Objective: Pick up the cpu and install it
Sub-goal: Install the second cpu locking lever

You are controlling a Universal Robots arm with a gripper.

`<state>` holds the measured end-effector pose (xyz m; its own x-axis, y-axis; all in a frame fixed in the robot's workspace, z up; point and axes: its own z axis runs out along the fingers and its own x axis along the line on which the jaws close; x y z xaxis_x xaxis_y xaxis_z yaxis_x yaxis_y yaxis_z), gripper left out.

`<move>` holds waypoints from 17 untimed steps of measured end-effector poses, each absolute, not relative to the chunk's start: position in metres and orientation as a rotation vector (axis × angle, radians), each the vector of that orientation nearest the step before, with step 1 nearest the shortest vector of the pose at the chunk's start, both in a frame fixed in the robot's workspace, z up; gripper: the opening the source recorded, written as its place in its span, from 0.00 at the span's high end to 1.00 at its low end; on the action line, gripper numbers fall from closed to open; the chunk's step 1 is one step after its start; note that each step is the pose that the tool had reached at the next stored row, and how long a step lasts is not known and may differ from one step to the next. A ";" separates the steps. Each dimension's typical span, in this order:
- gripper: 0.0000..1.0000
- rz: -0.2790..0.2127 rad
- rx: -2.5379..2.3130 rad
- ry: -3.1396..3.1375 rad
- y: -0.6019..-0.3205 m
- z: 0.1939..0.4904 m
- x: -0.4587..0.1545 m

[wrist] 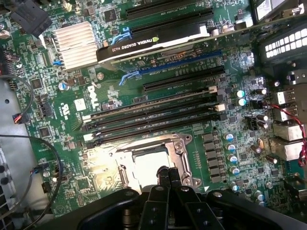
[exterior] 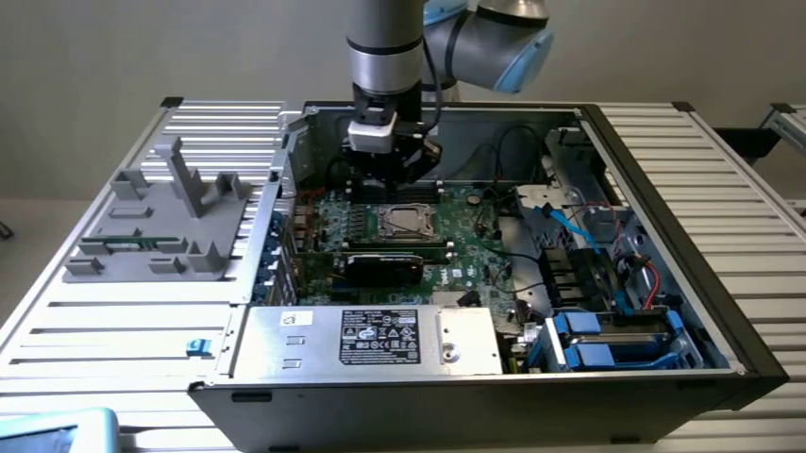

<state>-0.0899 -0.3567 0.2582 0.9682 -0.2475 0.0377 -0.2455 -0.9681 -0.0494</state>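
Note:
The cpu point(exterior: 403, 222) lies flat in the metal-framed socket point(exterior: 403, 209) on the green motherboard inside the open computer case; its silver top faces up. The wrist view has the cpu point(wrist: 146, 165) as a pale square inside the socket frame point(wrist: 184, 143). My gripper point(exterior: 394, 181) hangs over the board just behind the socket, towards the case's back wall. In the wrist view the gripper point(wrist: 168, 173) is shut, its two black fingertips point(wrist: 163, 177) pressed together with nothing between them, right at the cpu's edge.
A black graphics card point(exterior: 381, 266) stands in a slot in front of the socket, with memory slots point(wrist: 153, 115) between. A silver power supply box point(exterior: 365, 338) fills the case's front. Drive bays and cables point(exterior: 605, 283) sit on the exterior view's right. A grey fixture point(exterior: 164, 222) stands on the table outside.

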 end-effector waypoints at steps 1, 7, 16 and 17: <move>0.89 -0.059 -3.073 0.385 -0.357 0.258 -0.090; 0.89 -0.017 -3.041 0.383 -0.366 0.259 -0.091; 0.89 0.003 -2.968 0.382 -0.376 0.259 -0.091; 0.89 0.005 -2.962 0.381 -0.378 0.259 -0.091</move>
